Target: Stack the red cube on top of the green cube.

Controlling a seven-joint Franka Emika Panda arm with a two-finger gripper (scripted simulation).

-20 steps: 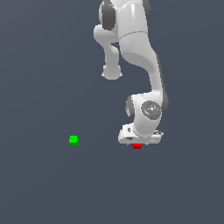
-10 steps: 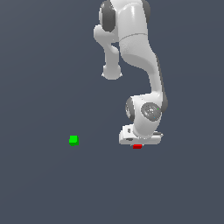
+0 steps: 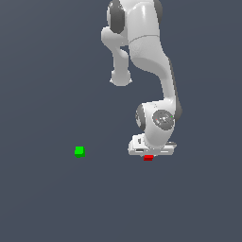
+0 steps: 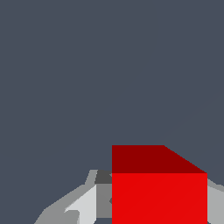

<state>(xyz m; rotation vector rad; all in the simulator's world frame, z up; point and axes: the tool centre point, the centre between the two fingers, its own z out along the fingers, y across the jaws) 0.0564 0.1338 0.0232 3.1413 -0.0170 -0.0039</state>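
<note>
Gripper (image 3: 148,155): down low over the red cube (image 3: 148,158), fingers either side of it in the wrist view; you can't tell yet if it's clamped.
Red cube: right of centre in the exterior view, mostly hidden under the hand.
Green cube (image 3: 79,151): well apart, off to the left.
Handling: looks light, rigid, probably slick, so pinch flat opposite faces mid-height.

— How are the surfaces looking?
— The arm (image 3: 151,61) is showing smooth, glossy white shells with darker grey joints, plastic-like. The hand (image 3: 151,150) is looking white too.
— And the rest?
— The red cube (image 3: 148,158), green cube (image 3: 79,151) and grey table (image 3: 47,203) are rendering flat and matt.
</note>
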